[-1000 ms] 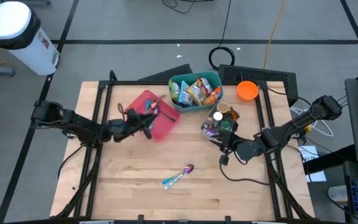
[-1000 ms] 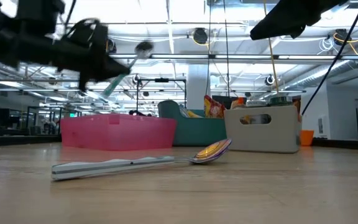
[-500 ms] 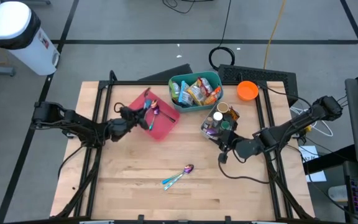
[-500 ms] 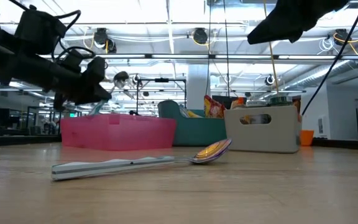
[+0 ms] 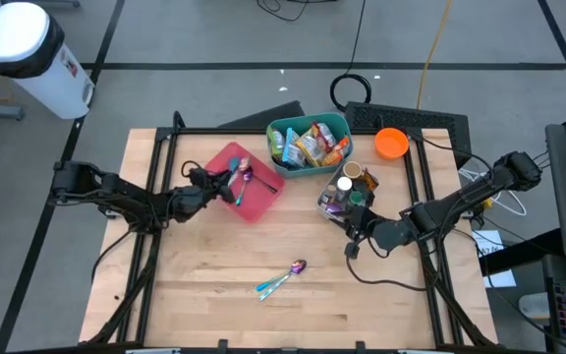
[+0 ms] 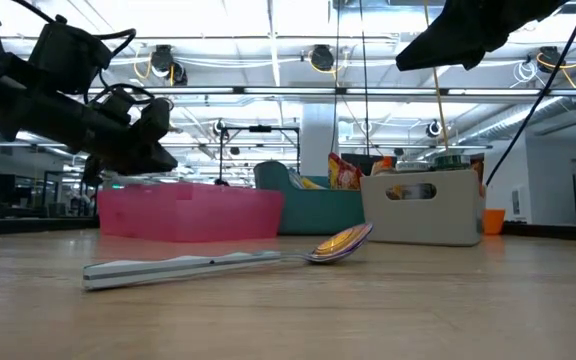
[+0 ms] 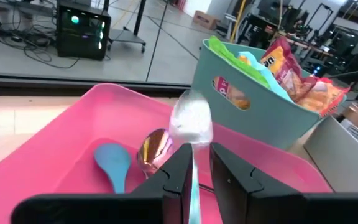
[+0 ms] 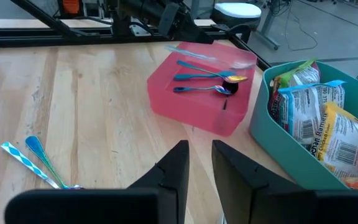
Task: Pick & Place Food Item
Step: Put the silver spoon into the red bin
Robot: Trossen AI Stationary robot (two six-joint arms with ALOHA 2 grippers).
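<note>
My left gripper (image 5: 222, 185) reaches over the near left rim of the pink bin (image 5: 261, 205) and has parted its fingers, letting a silver spoon (image 7: 191, 122) drop. The spoon's bowl sticks out past the fingertips over the bin's inside. On the bin's floor lie a blue spoon (image 7: 112, 163) and a gold-tinted spoon (image 7: 154, 146). Two other spoons with blue handles lie flat on the table in front. My right gripper (image 8: 199, 163) hangs slightly open and holding nothing above the table, near the white caddy (image 5: 344, 192). My left gripper has the silver spoon's thin handle (image 7: 193, 177) loose between its two fingers. The fingers come nearly level from the table's left and lie along the handle. The spoon's bowl (image 8: 211, 57) points away from the gripper, raised over the bin's inside.
A teal bin (image 5: 334, 125) full of snack packets stands just behind the pink bin, on its right. An orange bowl (image 5: 391, 144) sits at the far right. The near half of the table is bare wood around the two loose spoons (image 6: 228, 258).
My left gripper has come down from well above the pink bin to just over its rim and tipped toward level. The silver spoon has come down with it, its bowl now low over the bin's inside.
</note>
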